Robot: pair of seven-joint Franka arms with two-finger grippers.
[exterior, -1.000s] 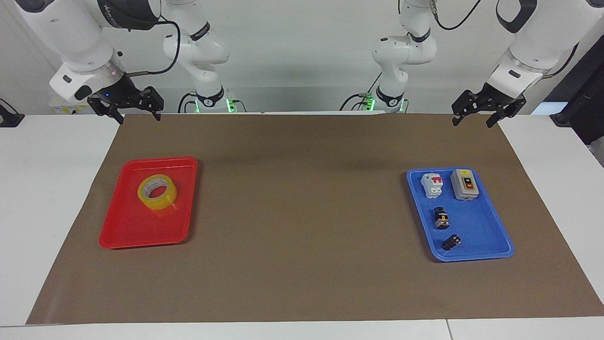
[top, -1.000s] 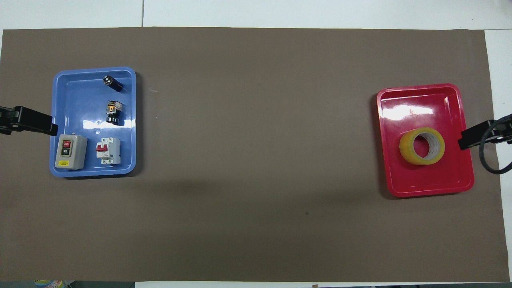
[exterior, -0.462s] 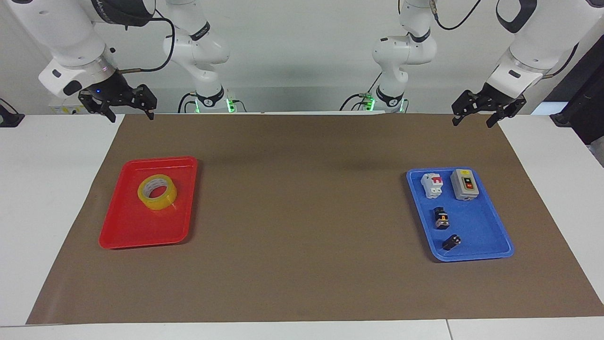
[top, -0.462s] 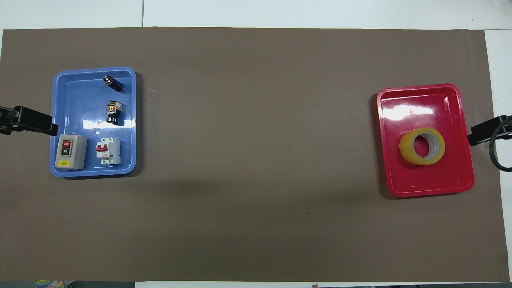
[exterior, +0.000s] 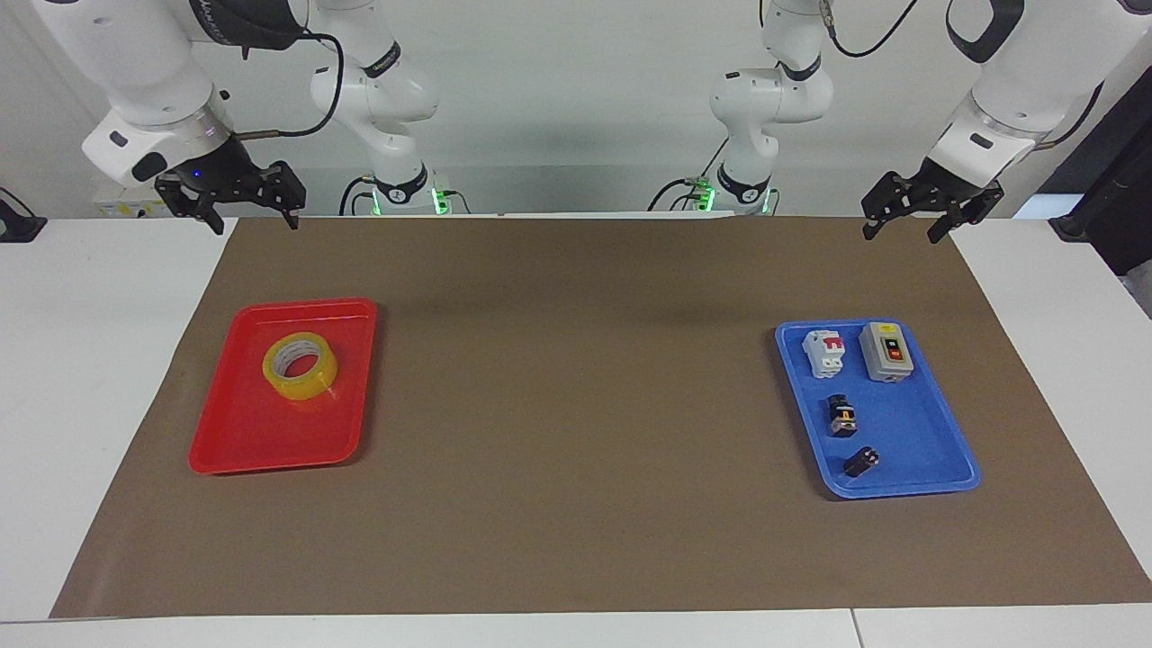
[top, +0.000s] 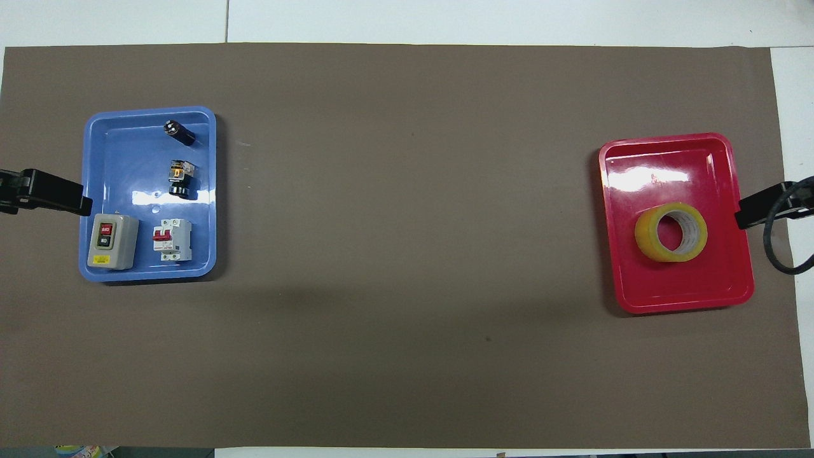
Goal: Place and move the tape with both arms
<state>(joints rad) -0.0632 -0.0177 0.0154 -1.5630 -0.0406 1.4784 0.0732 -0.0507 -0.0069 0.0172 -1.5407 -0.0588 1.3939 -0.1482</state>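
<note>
The tape [exterior: 300, 367] is a yellowish roll with a white printed core. It lies flat in the red tray [exterior: 255, 436] at the right arm's end of the table, in the part nearer to the robots. It also shows in the overhead view [top: 671, 231]. My right gripper [exterior: 256, 225] is open and empty, up in the air over the mat's edge by the robots, apart from the tray. My left gripper [exterior: 900, 236] is open and empty, raised over the mat's edge at the left arm's end, where that arm waits.
A blue tray [exterior: 909, 477] at the left arm's end holds a grey switch box [exterior: 886, 352], a white and red breaker [exterior: 826, 352] and two small black parts [exterior: 842, 417]. A brown mat [exterior: 576, 405] covers the table.
The right gripper drew back and up from the red tray's side, then came a little way toward it again. The tape, both trays and the left arm have not moved.
</note>
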